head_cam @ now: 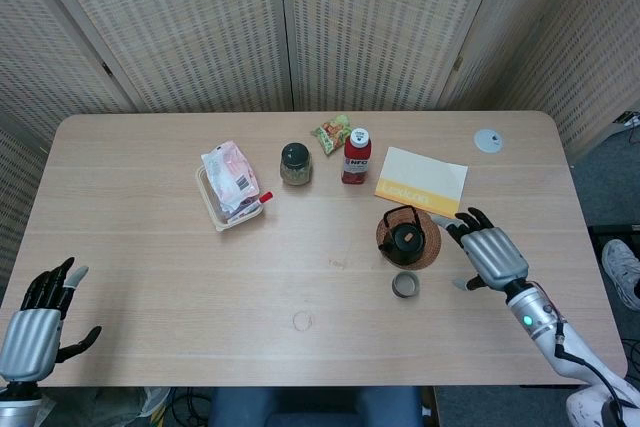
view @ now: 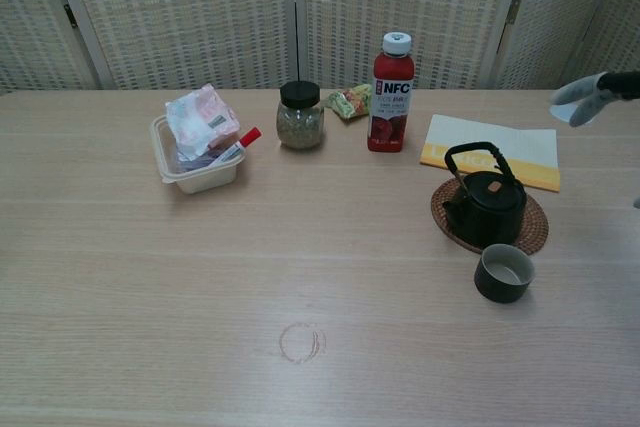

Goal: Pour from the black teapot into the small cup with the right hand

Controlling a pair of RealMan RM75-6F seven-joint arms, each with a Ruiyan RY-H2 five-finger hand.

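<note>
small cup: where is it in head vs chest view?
Head view: small cup right of centre, just in front of the black teapot.
Chest view: lower right, again just in front of the teapot.
Shared landmark: the woven coaster under the teapot.

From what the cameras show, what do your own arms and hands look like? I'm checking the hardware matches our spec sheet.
Both the left hand and the right hand have a ribbed silver-grey back and black fingers with a pale grey tip on the index finger. The right wrist is silver-white with a small green light, and a black cable runs along the white forearm behind it.
</note>
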